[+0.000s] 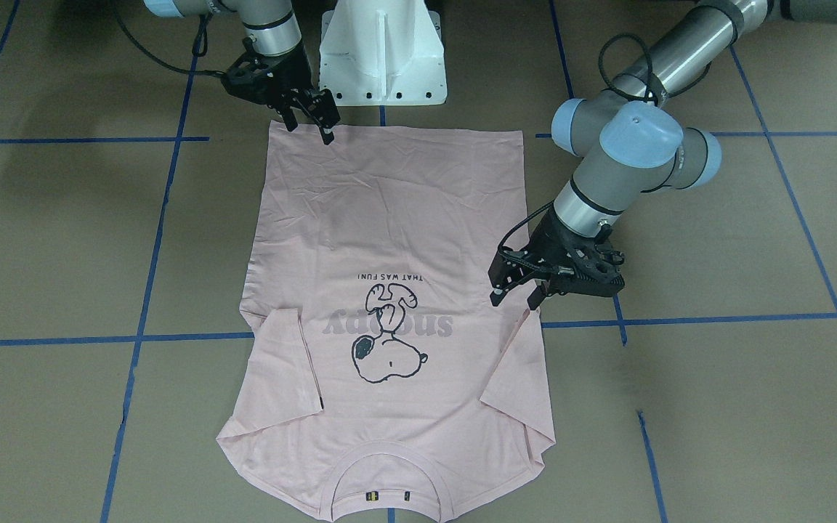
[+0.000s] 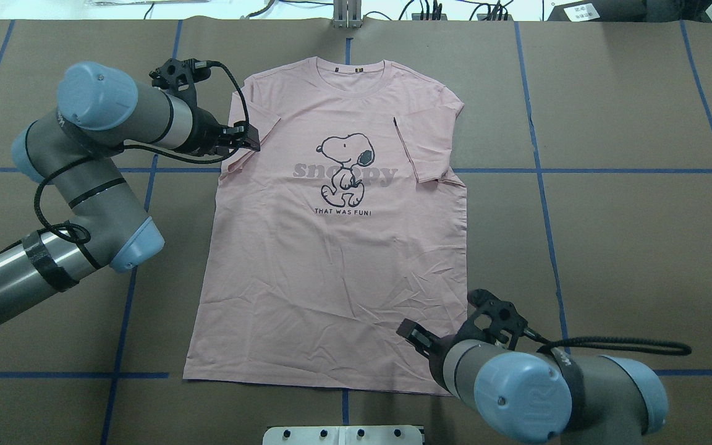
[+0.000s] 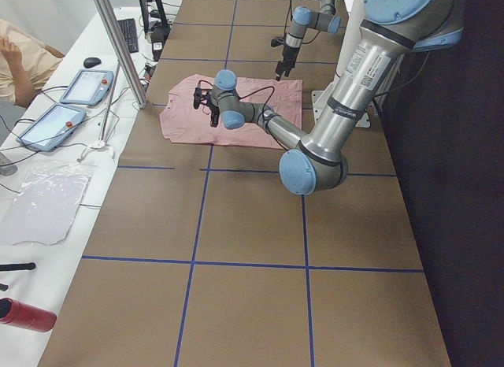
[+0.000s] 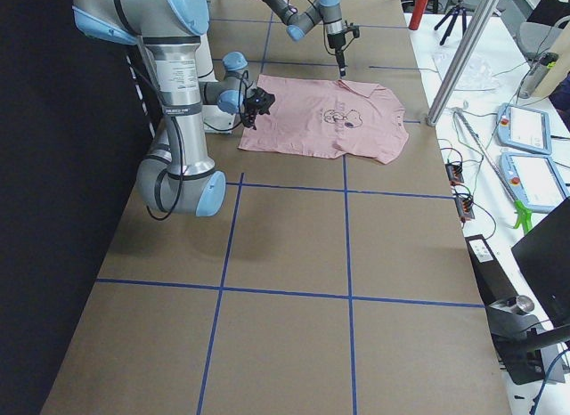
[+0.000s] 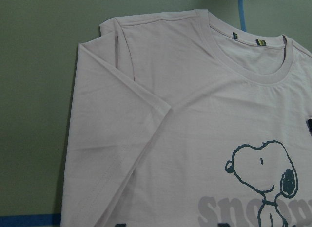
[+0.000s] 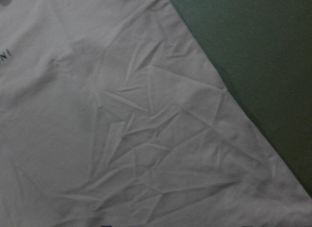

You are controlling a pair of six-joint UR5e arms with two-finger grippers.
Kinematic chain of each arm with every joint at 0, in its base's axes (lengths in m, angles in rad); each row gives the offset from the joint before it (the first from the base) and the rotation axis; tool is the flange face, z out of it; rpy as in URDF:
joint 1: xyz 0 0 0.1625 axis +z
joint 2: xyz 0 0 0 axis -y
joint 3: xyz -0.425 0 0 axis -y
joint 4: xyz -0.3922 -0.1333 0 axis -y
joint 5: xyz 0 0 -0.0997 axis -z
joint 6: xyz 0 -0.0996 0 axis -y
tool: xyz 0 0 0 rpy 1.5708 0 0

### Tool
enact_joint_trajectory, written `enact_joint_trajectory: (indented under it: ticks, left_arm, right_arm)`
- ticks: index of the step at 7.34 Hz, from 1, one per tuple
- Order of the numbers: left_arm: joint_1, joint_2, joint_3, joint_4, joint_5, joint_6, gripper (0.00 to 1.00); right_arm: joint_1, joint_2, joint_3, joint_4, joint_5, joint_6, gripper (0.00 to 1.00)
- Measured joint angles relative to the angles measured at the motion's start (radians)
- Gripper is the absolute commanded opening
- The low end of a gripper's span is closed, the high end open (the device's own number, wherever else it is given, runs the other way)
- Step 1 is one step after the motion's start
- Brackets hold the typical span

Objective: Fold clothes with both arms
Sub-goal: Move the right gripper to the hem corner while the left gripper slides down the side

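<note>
The pale pink T-shirt (image 1: 389, 218) lies flat on the brown table, print up, collar away from the robot, both short sleeves folded inward. It also shows in the overhead view (image 2: 331, 266) and in both wrist views (image 5: 195, 115) (image 6: 122, 115). My left gripper (image 1: 514, 296) is open and empty, just above the shirt's edge at the folded left sleeve (image 2: 251, 139). My right gripper (image 1: 309, 129) is open and empty, above the wrinkled hem corner nearest the base (image 2: 411, 337).
The white pedestal base (image 1: 382, 51) stands just behind the hem. Blue tape lines (image 2: 541, 185) grid the brown table. Tablets (image 3: 83, 87), a metal post (image 3: 118, 48) and a red bottle (image 3: 24, 313) are on the operators' side bench.
</note>
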Motion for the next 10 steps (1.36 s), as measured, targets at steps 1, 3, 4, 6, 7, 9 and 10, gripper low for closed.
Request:
enact_joint_trajectory:
  ticks: [1,3,4,6,7,9,10]
  left_arm:
    - [0.002,0.007,-0.001,0.0,0.001,0.0,0.73]
    - [0.006,0.015,-0.003,0.0,0.001,-0.002,0.73]
    - [0.007,0.016,-0.003,0.0,0.001,-0.002,0.73]
    - [0.008,0.017,-0.001,-0.002,0.001,-0.001,0.73]
    - [0.008,0.017,0.0,-0.002,0.001,-0.001,0.73]
    - [0.01,0.016,-0.006,-0.002,-0.001,-0.01,0.73]
    - [0.021,0.016,-0.018,0.0,0.0,-0.038,0.73]
  right_arm:
    - [-0.034,-0.047,0.001,-0.005,-0.019,0.019,0.86]
    - [-0.067,-0.097,0.002,-0.007,-0.028,0.049,0.76]
    - [-0.079,-0.103,0.003,-0.007,-0.029,0.077,0.54]
    - [-0.091,-0.106,0.003,-0.006,-0.031,0.097,0.0]
    - [-0.09,-0.106,0.006,-0.007,-0.03,0.099,0.0]
    - [-0.088,-0.107,0.016,-0.006,-0.028,0.1,0.0]
    - [-0.087,-0.107,0.02,-0.006,-0.028,0.1,0.0]
